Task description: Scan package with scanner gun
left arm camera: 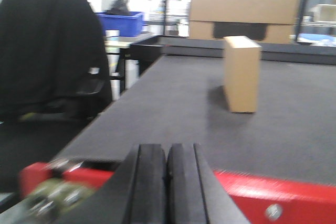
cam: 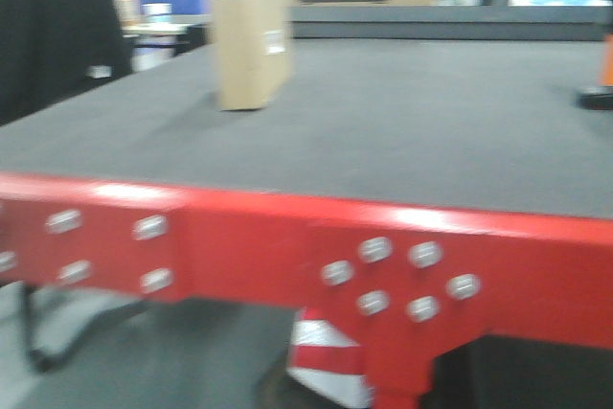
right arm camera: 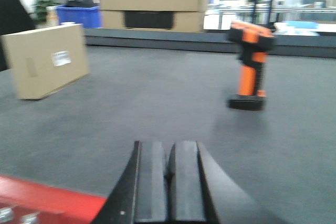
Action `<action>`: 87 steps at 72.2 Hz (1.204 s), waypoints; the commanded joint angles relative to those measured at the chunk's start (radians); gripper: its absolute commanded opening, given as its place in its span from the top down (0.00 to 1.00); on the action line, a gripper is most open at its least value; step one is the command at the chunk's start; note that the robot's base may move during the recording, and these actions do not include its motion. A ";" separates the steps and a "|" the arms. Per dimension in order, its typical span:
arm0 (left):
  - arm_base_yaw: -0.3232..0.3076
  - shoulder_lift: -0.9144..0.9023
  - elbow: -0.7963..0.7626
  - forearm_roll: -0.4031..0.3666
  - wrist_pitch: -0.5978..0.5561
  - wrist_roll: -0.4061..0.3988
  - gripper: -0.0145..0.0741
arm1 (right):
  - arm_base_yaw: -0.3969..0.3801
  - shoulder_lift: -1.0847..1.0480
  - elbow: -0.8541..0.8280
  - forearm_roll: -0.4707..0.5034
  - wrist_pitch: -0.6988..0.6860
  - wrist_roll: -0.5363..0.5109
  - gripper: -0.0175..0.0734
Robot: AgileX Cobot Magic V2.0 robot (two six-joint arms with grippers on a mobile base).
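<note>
The package [cam: 251, 47], a small tan cardboard box with a white label, stands upright on the grey tabletop at the left. It also shows in the left wrist view as the package [left arm camera: 241, 73], ahead and to the right, and in the right wrist view as the package [right arm camera: 46, 59], far left. The scanner gun [right arm camera: 251, 65], black with an orange handle, stands upright on its base, ahead and right of my right gripper [right arm camera: 169, 153]; only its edge, the scanner gun [cam: 601, 79], shows in the front view. My left gripper [left arm camera: 168, 153] is shut and empty near the table's red front edge. The right gripper is shut too.
A red metal frame [cam: 287, 246] with bolts borders the table's near edge. Larger cardboard boxes with a dark panel [right arm camera: 155, 2] sit at the back. A black chair [left arm camera: 47, 51] stands left of the table, with a blue bin [left arm camera: 122, 23] behind it.
</note>
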 commanded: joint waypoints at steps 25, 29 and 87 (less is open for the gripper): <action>-0.005 -0.003 -0.002 0.001 -0.018 0.002 0.96 | -0.006 -0.003 0.000 0.000 -0.020 -0.004 0.99; -0.005 -0.003 -0.002 0.001 -0.018 0.002 0.96 | -0.006 -0.003 0.000 0.000 -0.020 -0.004 0.99; -0.005 -0.003 -0.002 0.001 -0.018 0.002 0.96 | -0.006 -0.003 0.000 0.000 -0.020 -0.004 0.99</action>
